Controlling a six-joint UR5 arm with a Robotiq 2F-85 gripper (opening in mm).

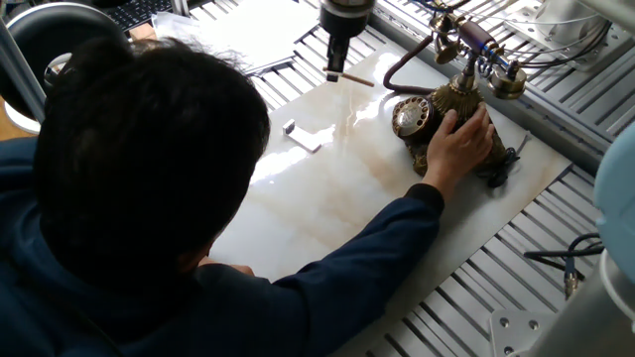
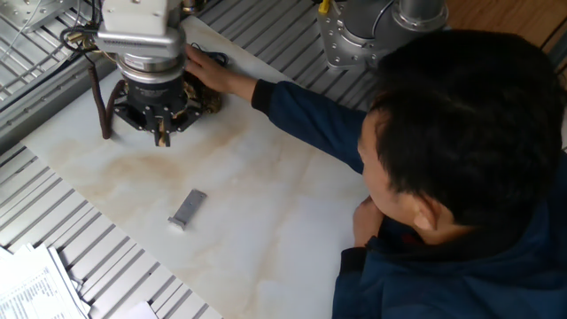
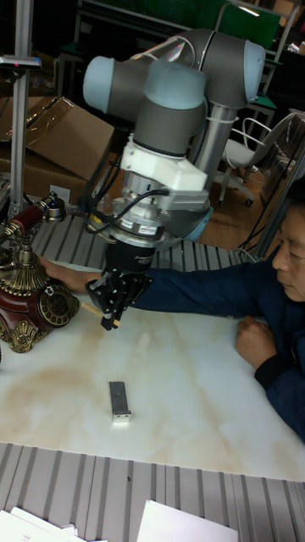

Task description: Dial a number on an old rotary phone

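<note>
The old rotary phone (image 1: 454, 99) stands at the far right of the marble board, its coppery dial (image 1: 410, 116) facing left and the brass-ended handset (image 1: 476, 45) resting on top. In the tall fixed view the phone (image 3: 30, 292) is at the left edge. My gripper (image 1: 335, 69) hangs over the board to the left of the dial, apart from it, shut on a thin wooden stick (image 1: 355, 79). In the other fixed view the gripper (image 2: 162, 137) hides most of the phone (image 2: 209, 99). The stick (image 3: 90, 310) points toward the dial (image 3: 58, 305).
A person leans over the board's near side, one hand (image 1: 463, 139) resting on the phone's base, the arm (image 2: 301, 111) stretched across the board. A small grey block (image 1: 304, 137) lies mid-board. The marble board (image 1: 327, 198) sits on a slatted metal table, with papers (image 2: 35, 283) at one corner.
</note>
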